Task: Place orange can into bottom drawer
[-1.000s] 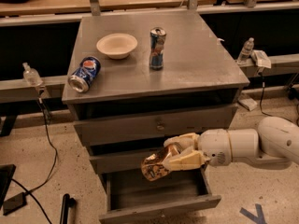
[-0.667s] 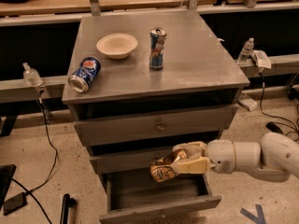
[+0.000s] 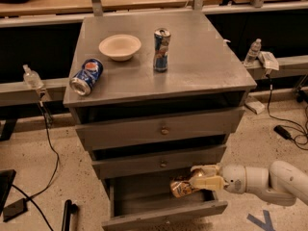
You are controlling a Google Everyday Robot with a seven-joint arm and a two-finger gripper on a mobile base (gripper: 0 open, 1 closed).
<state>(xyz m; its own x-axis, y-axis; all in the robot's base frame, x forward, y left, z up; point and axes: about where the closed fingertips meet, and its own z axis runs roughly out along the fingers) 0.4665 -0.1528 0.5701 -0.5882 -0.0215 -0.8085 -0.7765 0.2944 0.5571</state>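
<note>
The pincer (image 3: pixel 198 178) sits low at the right of the cabinet, just under the front of the middle drawer, and it is pinching the orange can (image 3: pixel 180 188) between its pale fingers. The can lies tilted, nearly on its side, with its far end pointing left. It hangs over the right part of the bottom drawer (image 3: pixel 163 217), which is pulled out with its tray open. I think the can is just above the tray floor and not yet resting on it, though the dim view makes that hard to settle. The white arm (image 3: pixel 269 182) reaches in from the right.

The can is thin metal: stiff enough for a firm pinch across its round body, but it dents under a hard squeeze, and its smooth wall can slip. Whether it is full or empty cannot be told (a full one would pull down harder in a sideways grip). Mid-body, across the width, is the safest hold, and once let go it may roll in the tray.

Above, the two upper drawers (image 3: pixel 161 129) are closed. On the desk (image 3: pixel 202 66) stand a bowl (image 3: pixel 120 46) and a slim blue-and-silver can (image 3: pixel 161 49), with a Pepsi can (image 3: pixel 86 76) lying on its side near the left front corner
</note>
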